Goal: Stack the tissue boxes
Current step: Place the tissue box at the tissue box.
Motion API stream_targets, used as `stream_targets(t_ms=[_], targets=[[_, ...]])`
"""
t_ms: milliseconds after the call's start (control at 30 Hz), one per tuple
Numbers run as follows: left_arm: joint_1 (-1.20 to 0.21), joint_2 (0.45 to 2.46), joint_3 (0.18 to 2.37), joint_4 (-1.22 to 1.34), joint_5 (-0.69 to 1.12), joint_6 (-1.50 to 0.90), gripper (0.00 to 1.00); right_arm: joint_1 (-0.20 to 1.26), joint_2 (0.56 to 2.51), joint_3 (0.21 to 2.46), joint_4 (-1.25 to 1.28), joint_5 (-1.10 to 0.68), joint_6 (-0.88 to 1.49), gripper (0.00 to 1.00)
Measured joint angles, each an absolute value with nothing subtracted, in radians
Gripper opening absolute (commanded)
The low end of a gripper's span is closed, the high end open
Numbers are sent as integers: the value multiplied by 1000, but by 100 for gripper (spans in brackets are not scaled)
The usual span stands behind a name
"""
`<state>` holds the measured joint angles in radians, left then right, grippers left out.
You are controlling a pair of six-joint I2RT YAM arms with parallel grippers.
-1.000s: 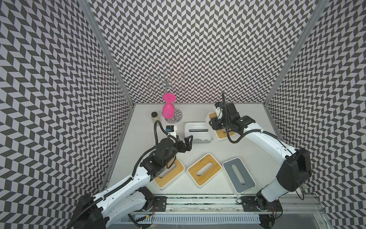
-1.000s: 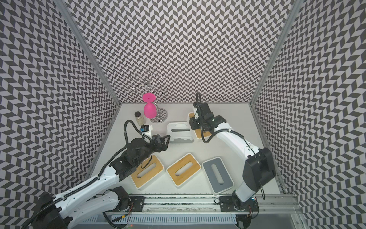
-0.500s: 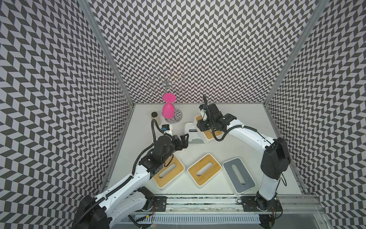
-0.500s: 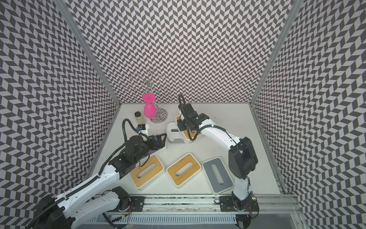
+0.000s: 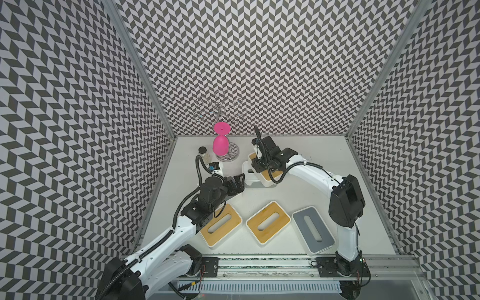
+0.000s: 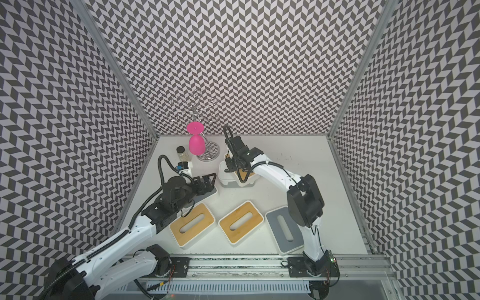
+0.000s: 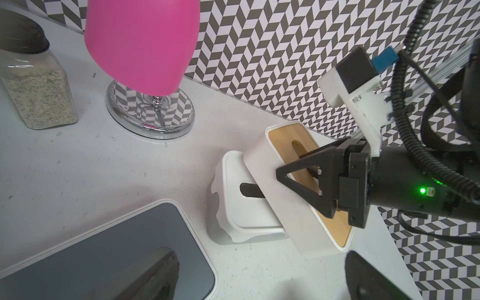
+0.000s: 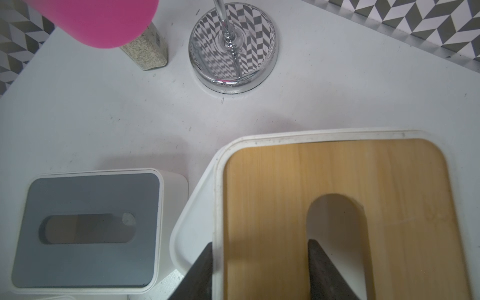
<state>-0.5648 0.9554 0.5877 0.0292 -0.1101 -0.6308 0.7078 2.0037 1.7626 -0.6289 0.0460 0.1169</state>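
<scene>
**While the right gripper (image 7: 289,164) clasps a tilted bamboo-lidded box (image 7: 281,139), the left gripper (image 5: 235,181) hangs open**

As we look down on the white table (image 5: 285,197), with twelve o'clock at the back wall and six o'clock at the robot's rail, we find the bamboo-lidded box towards twelve o'clock of the table's middle. The right gripper is clamped on it. In the right wrist view, one dark finger (image 8: 200,280) presses the outside of the box's white wall and the other sits inside the lid's oblong slot. The box is tilted. Its lower long side overlaps the lid of a white box (image 5: 246,178) just at its nine o'clock, hiding part of that box's slot. We cannot tell whether the two touch.

The left gripper, jaws spread wide and holding nothing, hovers at about ten o'clock. Below it a grey-lidded box (image 7: 104,249) stands flat, close beside the white box.

Along the front edge, in both top views, we see three more boxes lying flat and apart:
- a second bamboo box (image 5: 228,217) at seven o'clock
- a third bamboo box (image 5: 280,220) at six o'clock
- a second grey box (image 5: 320,233) at five o'clock

Towards the back left corner, at eleven o'clock, a pink goblet (image 5: 220,145) hangs upside down from a chrome wire stand (image 5: 232,154). A small dark-lidded jar (image 5: 204,155) of pale grains stands beside the stand's round base.
</scene>
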Motion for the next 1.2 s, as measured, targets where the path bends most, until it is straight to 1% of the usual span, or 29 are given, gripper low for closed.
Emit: stream_targets(t_ms=[167, 333, 500, 633, 733, 833, 1000, 1067, 1200], targets=[[-558, 955, 587, 29, -106, -631, 100, 720, 2015, 1768, -628, 54, 100, 51], [-553, 955, 587, 29, -95, -634, 100, 720, 2016, 1770, -628, 39, 98, 60], [-549, 950, 588, 29, -83, -634, 99, 723, 2015, 1779, -628, 31, 97, 65], [-548, 933, 588, 29, -77, -633, 100, 723, 1990, 1777, -627, 23, 97, 72], [-544, 931, 591, 26, -73, -628, 99, 723, 1919, 1731, -598, 15, 102, 75], [-539, 935, 609, 17, -68, -620, 100, 723, 1803, 1640, -557, 10, 122, 79], [-531, 967, 674, 13, -46, -587, 99, 723, 1570, 1413, -412, 6, 170, 88], [-529, 991, 700, 13, -39, -570, 99, 723, 1488, 1314, -353, 2, 192, 90], [-523, 1053, 750, 12, -25, -535, 100, 722, 1382, 1168, -272, -12, 230, 95]])
